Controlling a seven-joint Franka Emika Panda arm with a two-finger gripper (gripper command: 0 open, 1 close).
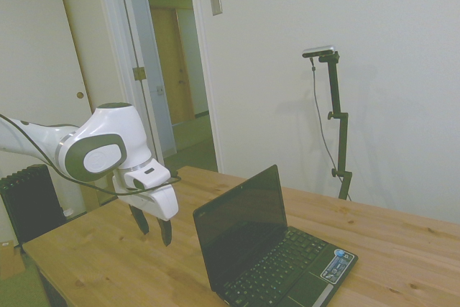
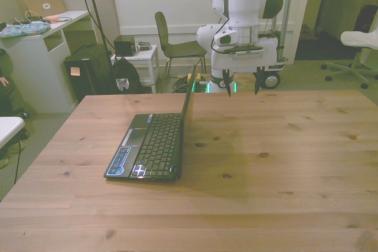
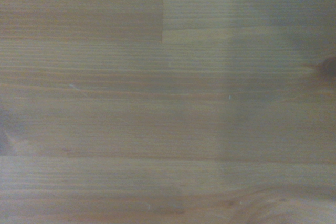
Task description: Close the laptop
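The small black laptop (image 1: 269, 253) stands open on the wooden table (image 1: 108, 264), its dark glossy screen upright and its keyboard and blue-white palm-rest sticker showing. In the front view the laptop (image 2: 150, 146) lies toward that view's left, its lid seen edge-on. My gripper (image 1: 154, 229) hangs above the table behind the lid, a short way from it, fingers pointing down. In the front view the gripper (image 2: 242, 85) is open with nothing between its fingers, over the table's far edge. The wrist view shows only bare wood grain (image 3: 168, 98).
Around the table (image 2: 283, 163) stand a white desk (image 2: 41, 57), a dark chair (image 2: 171, 42) and a dark bag (image 2: 88, 78) on the floor at the front view's left. An office chair (image 2: 357, 45) is at the right. A black radiator (image 1: 29, 203) stands by the wall.
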